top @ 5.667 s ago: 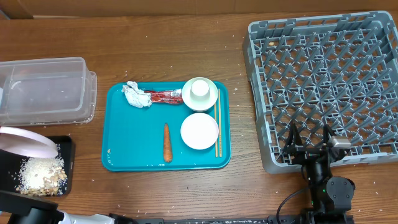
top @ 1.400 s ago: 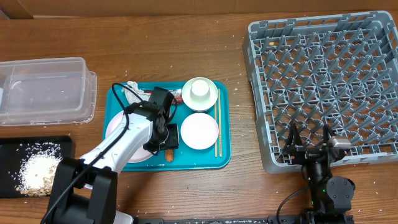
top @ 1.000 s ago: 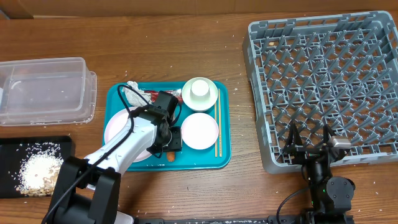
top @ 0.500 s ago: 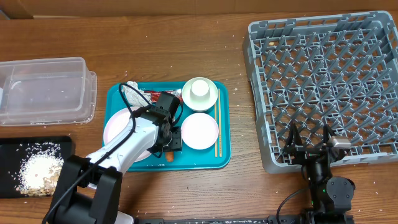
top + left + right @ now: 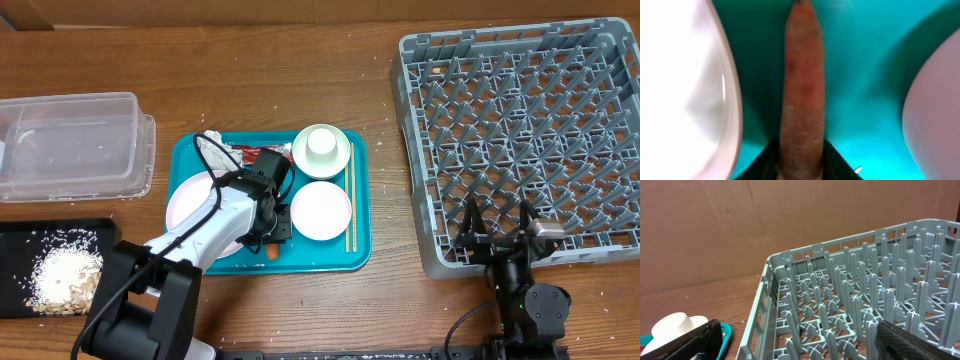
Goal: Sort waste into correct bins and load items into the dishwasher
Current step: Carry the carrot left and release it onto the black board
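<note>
**A:** Where is the carrot?

**B:** The small orange carrot [image 5: 802,85] lies on the teal tray [image 5: 215,255]. It sits in the gap between the large plate [image 5: 190,210] on its left and a small dish [image 5: 321,210] on its right, and it runs lengthwise from near to far. From overhead, only its near end shows past the arm.

**A:** Does a gripper have hold of it?

**B:** Yes. The left gripper [image 5: 801,160] is down over it with its jaws drawn in narrow. One dark finger presses each side of one end of the carrot. The carrot rests flat on the tray.

**A:** And the other gripper?

**B:** The right gripper [image 5: 497,212] sits at the near edge of the grey dish rack [image 5: 520,130], on the right side of the table [image 5: 300,80]. Its jaws are spread wide and hold nothing.

**A:** What else is on the tray?

**B:** A cup [image 5: 321,143] stands on a second dish [image 5: 343,152] at the far right corner. The chopsticks [image 5: 349,210] lie along the right edge, just beside the small dish. A white-silver wrapper [image 5: 210,150] and a red wrapper [image 5: 255,155] lie along the far edge, partly crossed by the arm's cable.

**A:** Where are the bins?

**B:** The clear tub [image 5: 70,145] is at the far left of the table, apart from the tray. The black tray [image 5: 100,235] is in the near left corner, with a heap of whitish rice [image 5: 60,270] inside it.
</note>
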Controlling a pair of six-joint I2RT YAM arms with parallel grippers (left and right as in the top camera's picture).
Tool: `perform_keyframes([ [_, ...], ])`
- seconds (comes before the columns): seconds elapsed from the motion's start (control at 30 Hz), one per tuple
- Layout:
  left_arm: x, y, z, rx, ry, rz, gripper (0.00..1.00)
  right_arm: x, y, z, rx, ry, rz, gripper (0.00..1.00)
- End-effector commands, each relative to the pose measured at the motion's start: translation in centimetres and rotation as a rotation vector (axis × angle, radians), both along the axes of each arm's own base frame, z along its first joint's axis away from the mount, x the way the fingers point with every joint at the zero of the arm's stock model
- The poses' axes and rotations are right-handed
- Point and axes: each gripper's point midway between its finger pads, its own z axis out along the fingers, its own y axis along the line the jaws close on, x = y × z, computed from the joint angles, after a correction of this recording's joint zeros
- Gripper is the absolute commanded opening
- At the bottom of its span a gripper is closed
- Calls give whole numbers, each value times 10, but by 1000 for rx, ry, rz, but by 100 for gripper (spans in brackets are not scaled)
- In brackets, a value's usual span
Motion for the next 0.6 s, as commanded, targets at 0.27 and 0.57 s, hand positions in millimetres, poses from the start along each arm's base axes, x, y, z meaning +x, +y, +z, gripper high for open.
perform_keyframes([
  [0.27,7,-1,27,29,36,6,4,0,2,-2,-4,-3,10,100],
  [0.57,32,33,154,181,-97,137,4,0,2,-2,-4,-3,10,100],
])
